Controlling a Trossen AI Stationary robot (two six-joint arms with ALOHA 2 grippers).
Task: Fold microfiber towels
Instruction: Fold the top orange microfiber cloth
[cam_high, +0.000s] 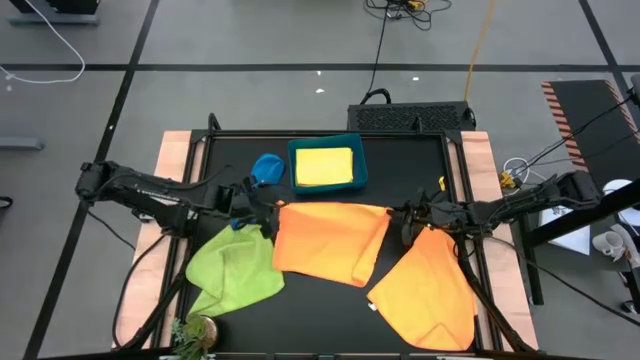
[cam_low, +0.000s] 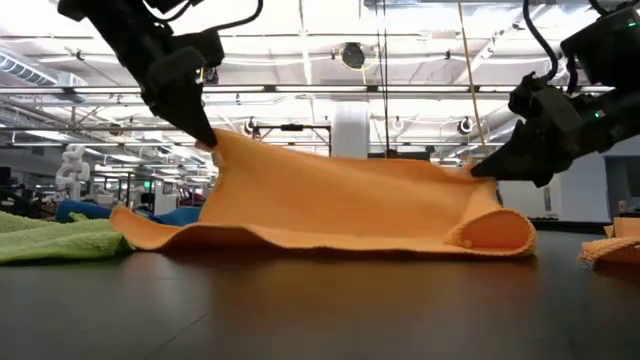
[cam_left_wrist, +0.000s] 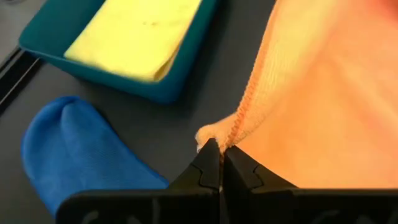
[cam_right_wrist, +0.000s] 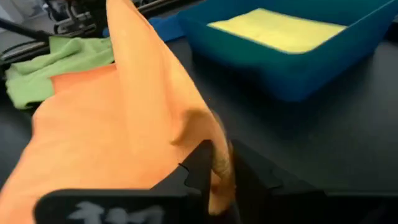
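- Lying across the middle of the black table (cam_high: 330, 310), the big orange towel (cam_high: 325, 240) is being lifted at two corners.
- Resting flat at the right side is the second orange towel (cam_high: 428, 290); the green towel (cam_high: 235, 270) is lying at the left.
- Sitting in the teal bin (cam_high: 361, 172) is the folded yellow towel (cam_high: 323, 166), with the blue towel (cam_high: 266, 168) just beside the bin.
- Left gripper (cam_left_wrist: 219, 154) is pinching one orange corner with closed fingers.
- Right gripper (cam_right_wrist: 219, 163) is having the other corner between its fingers, which are slightly apart.

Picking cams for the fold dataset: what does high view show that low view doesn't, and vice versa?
High only: teal bin holding the yellow towel, and a small plant at the table edge. Low only: the centre orange towel lifted off the table at both pinched corners, sagging between. Both: left tool, right tool, green towel, blue towel, second orange towel.
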